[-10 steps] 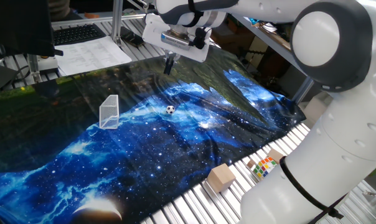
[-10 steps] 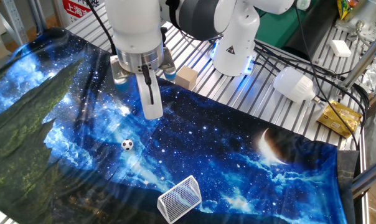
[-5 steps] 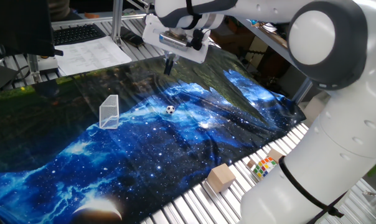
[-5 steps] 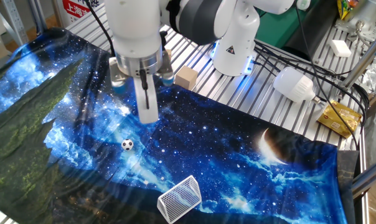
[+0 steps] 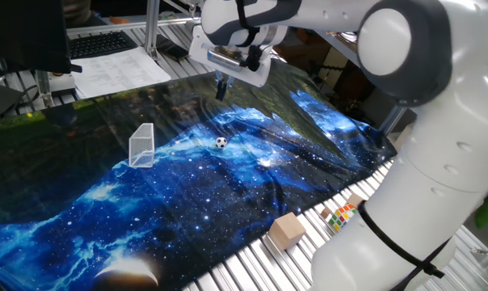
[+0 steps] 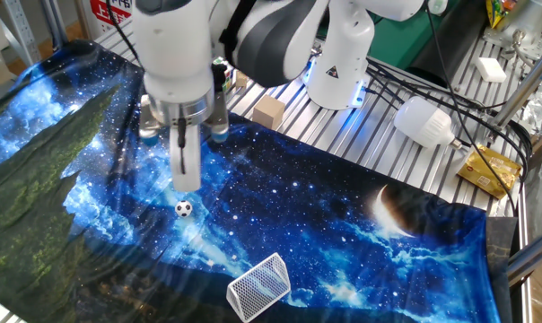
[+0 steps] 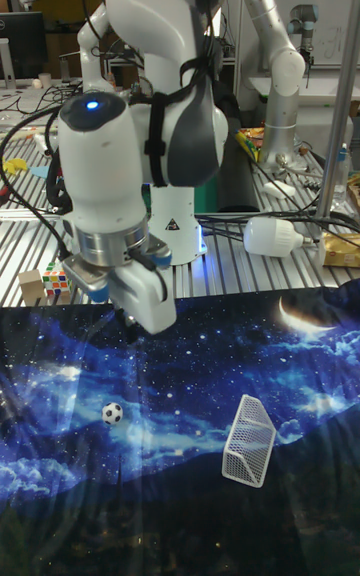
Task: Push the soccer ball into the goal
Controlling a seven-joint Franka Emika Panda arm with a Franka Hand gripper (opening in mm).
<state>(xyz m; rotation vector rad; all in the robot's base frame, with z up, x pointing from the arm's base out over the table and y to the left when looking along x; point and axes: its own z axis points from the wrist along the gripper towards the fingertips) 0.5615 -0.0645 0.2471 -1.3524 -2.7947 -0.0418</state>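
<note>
The soccer ball (image 5: 220,142) is a tiny white ball with black patches lying on the blue galaxy cloth (image 5: 228,202). The same soccer ball (image 6: 183,209) also shows in the other fixed view and, as the soccer ball (image 7: 113,413), in the tall view. The goal (image 5: 142,145) is a small white mesh frame on the cloth; the goal (image 6: 259,286) (image 7: 249,441) stands apart from the ball. My gripper (image 6: 187,182) hangs shut with nothing in it, above the cloth and just behind the ball. The gripper (image 5: 221,90) (image 7: 150,321) points straight down.
A tan wooden block (image 5: 286,229) and a multicoloured puzzle cube (image 5: 341,216) rest on the metal slats beyond the cloth's edge. Papers (image 5: 119,71) lie at the far side. A white lamp (image 6: 423,121) and a yellow box (image 6: 488,170) sit near the robot base.
My gripper has slid sideways, from off to one side of the ball to nearly over it, staying shut. The ball and the goal have not moved.
</note>
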